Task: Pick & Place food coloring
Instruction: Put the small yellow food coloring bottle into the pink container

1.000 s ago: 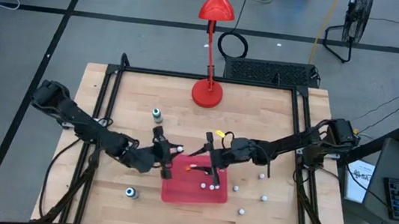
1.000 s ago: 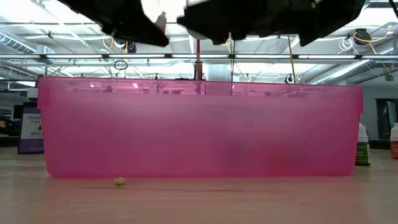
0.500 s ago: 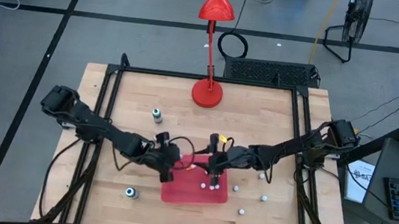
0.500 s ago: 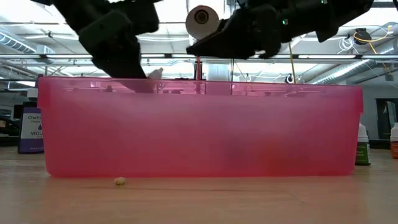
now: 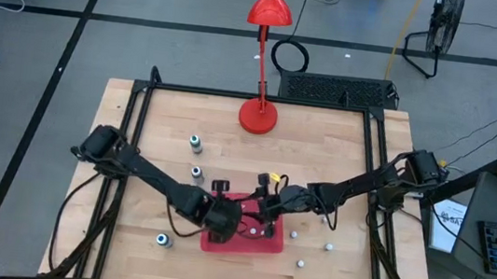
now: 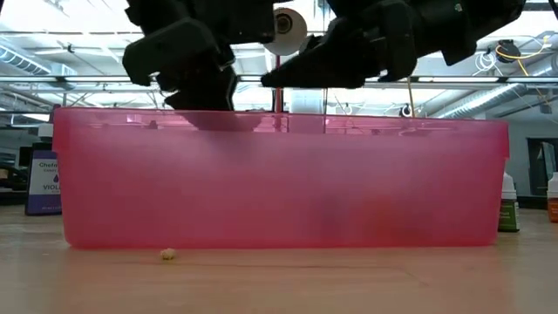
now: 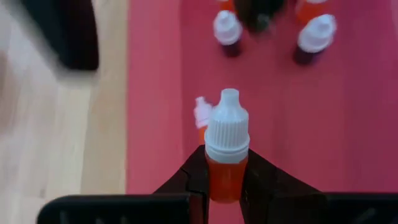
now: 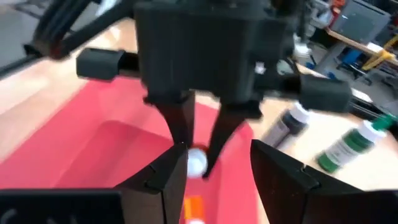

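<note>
The red tray (image 5: 260, 244) lies at the table's near middle. My left gripper (image 5: 221, 217) hangs over the tray's left part, shut on an orange food coloring bottle (image 7: 227, 155) with a white cap. My right gripper (image 5: 264, 211) hovers open over the tray's far side, facing the left gripper and touching nothing. Other white-capped bottles (image 7: 227, 28) (image 7: 314, 37) stand on the tray floor (image 7: 323, 124). More bottles stand on the wood at the left (image 5: 195, 142) (image 5: 196, 173) (image 5: 162, 239) and at the right (image 5: 328, 247) (image 5: 302, 263). My left gripper pinches the orange bottle by its body (image 7: 227, 177) between the two fingers. The fingers (image 8: 180, 118) come from above, pointing down at the tray. The white cap (image 7: 227, 127) sticks out past the fingertips toward the tray floor. The bottle is lifted clear.
A red desk lamp's base (image 5: 258, 115) stands at the table's far middle. In the low view the tray's pink wall (image 6: 279, 183) fills the front, with a violet-labelled bottle (image 6: 41, 183) at its left and a green one (image 6: 508, 209) at its right. Bare wood lies left and right of the tray.
My left gripper has carried the orange bottle toward the table's right and near edge, from the tray's left rim to over the tray, and has come down to the level of the tray's rim. My right gripper has also come down toward the tray.
</note>
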`<state>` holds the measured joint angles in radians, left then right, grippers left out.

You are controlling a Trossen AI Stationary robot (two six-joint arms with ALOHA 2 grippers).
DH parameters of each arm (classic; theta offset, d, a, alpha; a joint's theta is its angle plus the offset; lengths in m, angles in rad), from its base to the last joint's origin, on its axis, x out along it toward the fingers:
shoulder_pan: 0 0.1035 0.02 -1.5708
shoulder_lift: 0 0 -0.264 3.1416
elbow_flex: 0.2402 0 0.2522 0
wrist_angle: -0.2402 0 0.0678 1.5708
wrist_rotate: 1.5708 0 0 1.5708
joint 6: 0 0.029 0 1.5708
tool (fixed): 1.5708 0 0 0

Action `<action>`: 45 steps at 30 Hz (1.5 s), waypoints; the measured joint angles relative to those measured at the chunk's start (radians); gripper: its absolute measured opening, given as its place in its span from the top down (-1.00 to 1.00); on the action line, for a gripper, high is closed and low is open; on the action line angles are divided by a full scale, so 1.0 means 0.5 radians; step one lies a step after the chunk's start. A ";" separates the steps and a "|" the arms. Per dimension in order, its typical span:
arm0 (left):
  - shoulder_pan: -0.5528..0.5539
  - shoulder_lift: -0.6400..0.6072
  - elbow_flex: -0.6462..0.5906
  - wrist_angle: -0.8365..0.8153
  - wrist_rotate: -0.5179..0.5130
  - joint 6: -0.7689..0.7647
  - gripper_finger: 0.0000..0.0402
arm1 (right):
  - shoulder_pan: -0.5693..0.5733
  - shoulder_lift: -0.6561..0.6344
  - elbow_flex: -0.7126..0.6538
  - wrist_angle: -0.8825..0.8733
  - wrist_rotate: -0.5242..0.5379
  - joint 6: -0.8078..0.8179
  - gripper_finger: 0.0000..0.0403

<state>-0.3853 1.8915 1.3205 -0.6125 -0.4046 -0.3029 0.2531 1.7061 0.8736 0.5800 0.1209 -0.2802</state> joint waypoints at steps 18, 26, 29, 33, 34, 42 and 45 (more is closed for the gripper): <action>-0.033 0.056 0.115 -0.075 -0.074 0.026 0.73 | 0.070 0.292 0.057 0.200 0.019 0.021 0.18; -0.031 0.056 0.115 -0.073 -0.082 0.023 0.74 | 0.030 0.291 0.087 0.120 0.009 0.012 0.21; -0.031 0.056 0.115 -0.075 -0.081 0.019 0.74 | 0.011 0.291 0.087 0.109 0.010 0.012 0.26; -0.031 0.056 0.115 -0.073 -0.081 0.020 0.74 | 0.005 0.291 0.087 0.109 0.008 -0.042 0.40; -0.031 0.056 0.115 -0.072 -0.081 0.020 0.74 | 0.004 0.291 0.087 0.108 0.008 -0.056 0.44; -0.031 0.056 0.115 -0.071 -0.073 0.010 0.74 | -0.002 0.291 0.087 0.109 -0.028 -0.101 0.78; -0.031 0.056 0.114 -0.069 -0.073 0.011 0.74 | -0.004 0.291 0.087 0.104 -0.030 -0.105 0.78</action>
<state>-0.4007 1.9194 1.3777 -0.6471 -0.4414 -0.2974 0.2513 1.8519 0.9173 0.6320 0.1059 -0.3325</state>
